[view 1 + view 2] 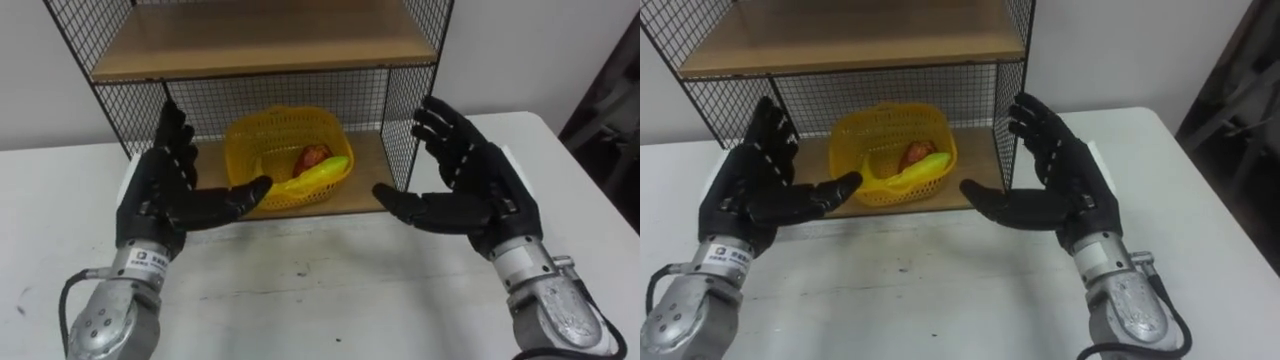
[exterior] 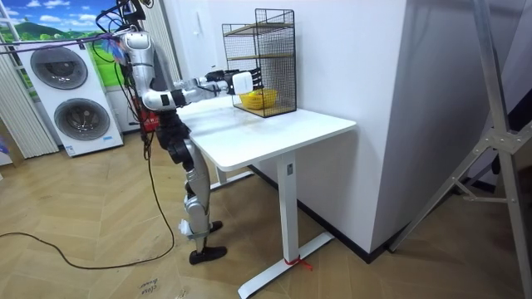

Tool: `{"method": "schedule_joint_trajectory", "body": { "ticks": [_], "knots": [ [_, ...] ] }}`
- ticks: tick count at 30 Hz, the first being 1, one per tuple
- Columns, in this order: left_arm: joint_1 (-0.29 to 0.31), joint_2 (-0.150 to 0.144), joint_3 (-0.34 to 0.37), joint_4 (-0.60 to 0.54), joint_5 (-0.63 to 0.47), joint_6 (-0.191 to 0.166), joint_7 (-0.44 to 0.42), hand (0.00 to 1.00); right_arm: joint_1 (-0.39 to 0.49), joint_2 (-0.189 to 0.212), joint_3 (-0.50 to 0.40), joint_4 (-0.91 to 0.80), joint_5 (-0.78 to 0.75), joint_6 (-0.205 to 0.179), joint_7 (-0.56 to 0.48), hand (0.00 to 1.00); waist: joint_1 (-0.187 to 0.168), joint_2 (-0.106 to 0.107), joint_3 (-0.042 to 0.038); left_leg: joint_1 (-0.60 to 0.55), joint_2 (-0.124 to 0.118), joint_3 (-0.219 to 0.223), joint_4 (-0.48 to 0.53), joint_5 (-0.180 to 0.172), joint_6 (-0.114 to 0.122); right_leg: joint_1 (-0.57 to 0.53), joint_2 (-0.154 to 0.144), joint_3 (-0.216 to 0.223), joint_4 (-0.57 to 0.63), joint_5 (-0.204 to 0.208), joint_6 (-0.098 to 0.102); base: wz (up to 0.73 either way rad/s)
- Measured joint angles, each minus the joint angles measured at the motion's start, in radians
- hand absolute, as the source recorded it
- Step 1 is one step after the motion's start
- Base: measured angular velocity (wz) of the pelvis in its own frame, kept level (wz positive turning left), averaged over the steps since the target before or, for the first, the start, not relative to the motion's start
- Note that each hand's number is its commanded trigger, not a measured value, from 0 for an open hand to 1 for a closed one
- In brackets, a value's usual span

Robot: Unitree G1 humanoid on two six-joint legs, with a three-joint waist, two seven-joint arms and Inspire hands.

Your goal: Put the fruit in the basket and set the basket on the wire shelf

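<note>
Left hand (image 1: 160, 195), right hand (image 1: 470, 190): both spread, empty, palms facing. Just beyond fingertips: yellow plastic mesh basket (image 1: 262, 140) on black wire shelf (image 1: 400, 100) lower board, red fruit (image 1: 312, 157), yellow fruit (image 1: 322, 173) inside. Placement looks done. Next: pull hands straight back, no snagging rim.

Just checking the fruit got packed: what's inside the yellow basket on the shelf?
A banana and a reddish fruit lie in the basket. The banana and the front wall cover anything lower down.
</note>
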Motion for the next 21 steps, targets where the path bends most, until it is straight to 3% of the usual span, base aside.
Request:
{"method": "schedule_joint_trajectory", "body": {
  "ticks": [4,8,13,16,19,21],
  "knots": [
    [0.048,0.0,0.01,-0.013,-0.018,-0.021,-0.013,0.0,0.031,0.001,-0.026,-0.03,0.0,-0.001,-0.003,0.0,0.005,-0.001,0.0007,0.001,0.0,-0.002,-0.004,0.0,0.0,0.0,-0.001,0.001,-0.001,-0.001,0.001,0.0],
    [0.103,0.0,0.03,-0.021,-0.056,-0.027,-0.013,0.0,0.09,0.0,-0.052,-0.044,0.001,-0.033,-0.03,0.0,0.008,0.0,0.0008,0.0,0.001,-0.001,-0.003,0.0,-0.001,-0.001,-0.004,0.002,0.0,-0.001,0.002,0.0],
    [0.114,0.001,0.076,-0.025,-0.063,-0.05,-0.012,0.0,0.141,0.002,-0.092,-0.076,-0.006,-0.046,-0.115,0.0,0.019,0.012,0.0002,0.0,0.0,-0.002,-0.004,0.0,-0.001,-0.001,-0.004,0.002,0.001,-0.003,0.005,0.0],
    [0.116,0.005,0.112,-0.055,-0.082,-0.054,-0.01,0.0,0.141,0.0,-0.147,-0.086,-0.005,-0.087,-0.17,0.0,0.021,0.015,0.0007,-0.003,-0.001,-0.007,0.002,0.0,-0.001,-0.001,0.0,-0.002,-0.001,-0.002,0.004,0.04],
    [0.124,0.036,0.181,-0.115,-0.153,-0.069,-0.005,0.0,0.141,-0.008,-0.22,-0.108,-0.004,-0.112,-0.258,0.0,0.022,0.015,0.0021,-0.008,-0.001,-0.01,0.003,-0.001,-0.002,-0.002,0.0,-0.005,-0.001,-0.003,0.004,0.0],
    [0.124,0.043,0.282,-0.16,-0.23,-0.111,0.011,0.0,0.144,-0.023,-0.299,-0.132,-0.01,-0.136,-0.327,0.0,0.022,0.019,0.0039,-0.011,0.0,-0.012,0.003,-0.001,-0.002,-0.005,0.0,-0.005,-0.001,-0.004,0.004,0.0]
  ]
}}
